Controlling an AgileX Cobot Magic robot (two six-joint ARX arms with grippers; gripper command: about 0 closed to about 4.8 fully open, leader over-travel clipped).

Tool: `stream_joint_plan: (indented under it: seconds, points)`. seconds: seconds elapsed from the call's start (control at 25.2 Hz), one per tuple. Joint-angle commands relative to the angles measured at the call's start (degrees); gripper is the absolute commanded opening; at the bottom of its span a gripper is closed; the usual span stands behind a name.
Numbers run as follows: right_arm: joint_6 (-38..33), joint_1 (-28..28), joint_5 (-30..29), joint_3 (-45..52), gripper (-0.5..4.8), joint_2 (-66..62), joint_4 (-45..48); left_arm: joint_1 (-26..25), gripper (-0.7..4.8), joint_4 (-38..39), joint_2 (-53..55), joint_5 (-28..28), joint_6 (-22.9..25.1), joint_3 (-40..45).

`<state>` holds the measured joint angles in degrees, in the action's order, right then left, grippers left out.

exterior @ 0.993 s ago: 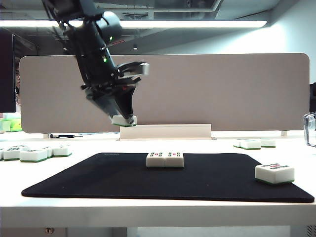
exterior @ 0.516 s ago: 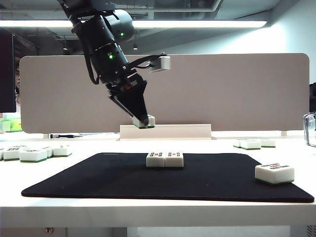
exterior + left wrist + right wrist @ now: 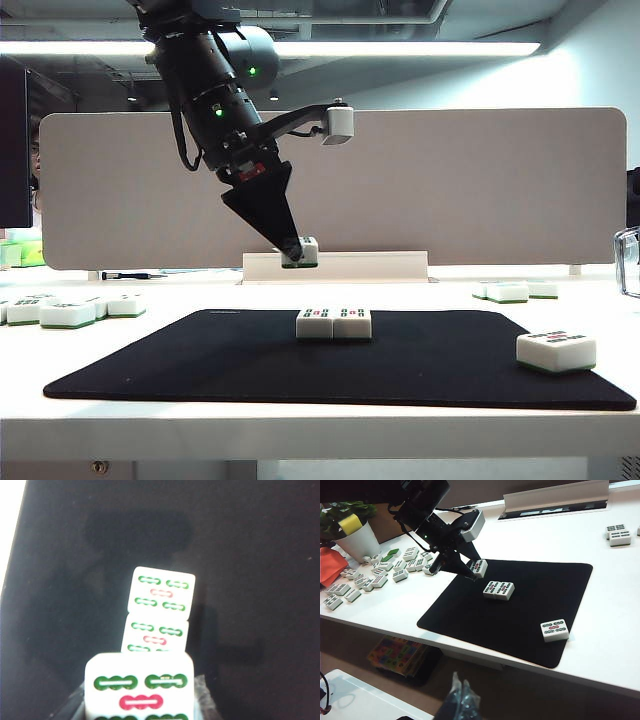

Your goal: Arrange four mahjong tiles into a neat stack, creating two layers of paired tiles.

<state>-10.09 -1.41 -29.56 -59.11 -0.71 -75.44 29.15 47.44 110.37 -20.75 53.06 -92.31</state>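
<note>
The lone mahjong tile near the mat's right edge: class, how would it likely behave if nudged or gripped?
The lone tile looks like a rigid, low, flat-lying block, so it would probably slide, not roll or tip. Its glossy surface suggests slippery sides. The left gripper holds a similar tile undeformed; the right gripper hangs beyond the table's edge.

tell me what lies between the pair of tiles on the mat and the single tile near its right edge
Only bare black mat between the pair of tiles and the single tile, clearest in the exterior view.

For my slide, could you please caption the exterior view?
Left claw carries a mahjong tile above the pair on the black mat.
</note>
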Motion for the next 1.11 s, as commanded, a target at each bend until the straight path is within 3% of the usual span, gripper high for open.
stream_joint_plan:
  seconds: [0.04,0.12,0.28,0.52,1.11]
  points:
    - [0.09,0.0,0.07,-0.2,-0.01,0.72,0.61,0.59,1.83,-0.35,0.37,-5.4,0.31,-0.11]
    - [0.09,0.0,0.07,-0.2,-0.01,0.72,0.61,0.59,1.83,-0.39,1.2,-8.9,0.26,-0.11]
    - [0.09,0.0,0.07,-0.2,-0.01,0.72,0.59,0.57,1.83,-1.03,3.74,-8.44,0.33,-0.11]
    - [0.09,0.0,0.07,-0.2,-0.01,0.72,0.61,0.57,1.83,-2.58,5.49,1.55,0.39,-0.13]
    - [0.09,0.0,0.11,-0.2,-0.01,0.72,0.61,0.81,1.84,-3.37,5.51,-2.62,0.52,-0.11]
